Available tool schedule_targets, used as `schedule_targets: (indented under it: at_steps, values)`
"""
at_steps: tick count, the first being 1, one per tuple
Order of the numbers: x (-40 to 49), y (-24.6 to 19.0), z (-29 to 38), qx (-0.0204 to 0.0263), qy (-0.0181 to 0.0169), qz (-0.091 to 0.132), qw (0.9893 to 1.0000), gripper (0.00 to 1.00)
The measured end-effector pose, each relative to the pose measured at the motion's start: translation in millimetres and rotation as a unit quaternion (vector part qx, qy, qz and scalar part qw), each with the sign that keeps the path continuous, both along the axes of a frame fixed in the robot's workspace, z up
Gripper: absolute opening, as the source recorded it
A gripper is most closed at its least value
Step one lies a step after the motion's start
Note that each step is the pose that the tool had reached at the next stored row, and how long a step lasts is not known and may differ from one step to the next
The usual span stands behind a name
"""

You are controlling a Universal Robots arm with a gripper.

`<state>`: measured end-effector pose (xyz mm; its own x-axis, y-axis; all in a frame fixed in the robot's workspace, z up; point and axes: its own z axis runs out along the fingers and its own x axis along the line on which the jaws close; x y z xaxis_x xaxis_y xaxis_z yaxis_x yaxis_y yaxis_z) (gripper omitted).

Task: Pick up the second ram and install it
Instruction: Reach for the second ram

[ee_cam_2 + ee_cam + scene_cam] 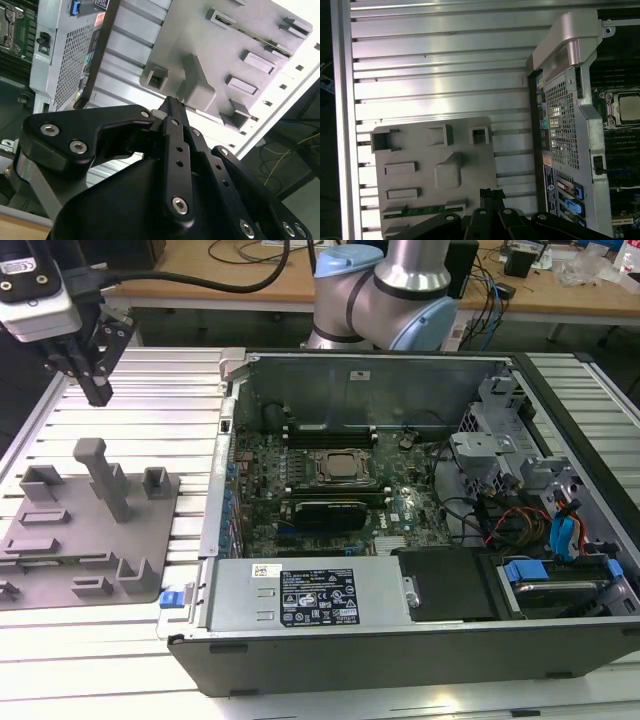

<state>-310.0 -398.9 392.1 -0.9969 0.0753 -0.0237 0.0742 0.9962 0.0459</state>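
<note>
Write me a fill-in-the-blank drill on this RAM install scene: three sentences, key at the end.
1. The hand hangs near the grey fixture plate, which lies on the exterior view's ___ of the open computer case.
2. The hand's fingers are ___, with nothing between them.
3. The second ram lies in a slot of the fixture plate, a thin stick coloured ___.

Missing words: left; shut; green.
</note>
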Motion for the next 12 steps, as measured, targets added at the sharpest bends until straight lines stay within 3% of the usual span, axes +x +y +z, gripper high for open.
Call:
schedule_targets:
  at_steps: [6, 12]
  values:
    - [-11.9, 0.0, -0.1, 0.0, 0.0, 0.0, 1.0, 0.11]
    - [-31.4, 0.0, -0.3, 0.0, 0.0, 0.0, 1.0, 0.11]
